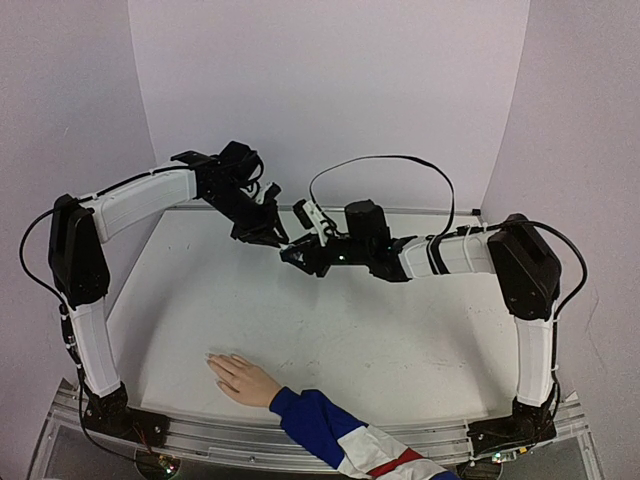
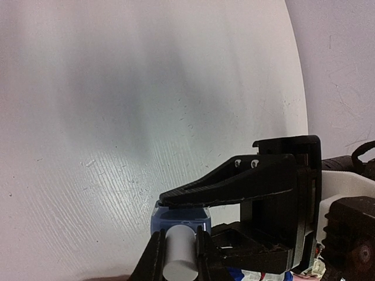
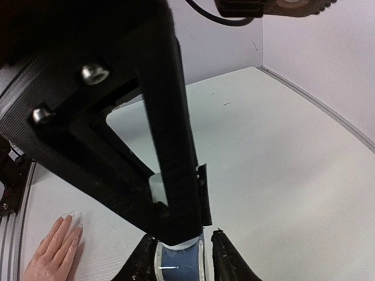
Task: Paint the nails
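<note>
The pale hand point(image 1: 243, 379) lies palm down at the table's near edge, in a blue, white and red sleeve point(image 1: 340, 440). Its nails point(image 3: 72, 217) show small and pale at the fingertips. Both grippers meet in mid-air over the table's middle, far from the hand. My left gripper point(image 2: 179, 233) is shut on the white cap point(image 2: 179, 257) of a small blue bottle point(image 2: 179, 219). My right gripper point(image 3: 181, 237) is shut on the blue bottle point(image 3: 179, 264) from the other side. One of its fingers point(image 2: 234, 181) lies along the bottle's top face. The left arm's finger hides most of the cap point(image 3: 156, 187) in the right wrist view.
The white table point(image 1: 400, 330) is walled by pale panels at the back and both sides. A black cable point(image 1: 400, 160) loops above the right arm. A metal rail point(image 1: 230, 440) runs along the near edge between the arm bases.
</note>
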Action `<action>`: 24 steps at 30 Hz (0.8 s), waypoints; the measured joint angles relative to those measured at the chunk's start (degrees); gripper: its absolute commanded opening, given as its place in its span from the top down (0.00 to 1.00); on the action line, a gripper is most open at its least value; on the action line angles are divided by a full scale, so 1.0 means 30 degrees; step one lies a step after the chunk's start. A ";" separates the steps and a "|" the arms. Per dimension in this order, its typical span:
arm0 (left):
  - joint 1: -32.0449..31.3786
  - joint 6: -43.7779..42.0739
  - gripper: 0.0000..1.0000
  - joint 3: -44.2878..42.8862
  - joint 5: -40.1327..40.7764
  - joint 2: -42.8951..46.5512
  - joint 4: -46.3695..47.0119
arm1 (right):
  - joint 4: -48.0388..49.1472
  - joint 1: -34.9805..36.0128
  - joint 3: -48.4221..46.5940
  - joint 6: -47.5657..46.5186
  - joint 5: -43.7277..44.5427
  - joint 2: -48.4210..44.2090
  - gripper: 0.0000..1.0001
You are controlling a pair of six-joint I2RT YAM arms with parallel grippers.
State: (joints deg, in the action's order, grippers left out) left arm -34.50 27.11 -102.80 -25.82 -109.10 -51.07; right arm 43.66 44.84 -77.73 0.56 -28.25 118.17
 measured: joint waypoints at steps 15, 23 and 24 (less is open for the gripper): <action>0.0015 -0.0007 0.95 0.0058 -0.0007 0.0299 -0.0007 | 0.0029 0.0080 0.0000 -0.0189 0.0007 0.0000 1.00; 0.0015 -0.0306 0.29 0.0299 0.0124 0.0867 0.0226 | 0.0583 0.0160 0.0444 0.0648 0.0051 -0.0189 1.00; 0.0015 -0.0532 0.22 0.0546 0.0160 0.1173 0.0437 | 0.0612 0.0160 0.0692 0.0801 0.0073 -0.0379 1.00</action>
State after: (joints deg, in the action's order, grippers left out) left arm -34.46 25.52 -101.16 -25.34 -105.58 -49.76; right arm 45.50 45.32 -75.66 2.96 -28.03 117.03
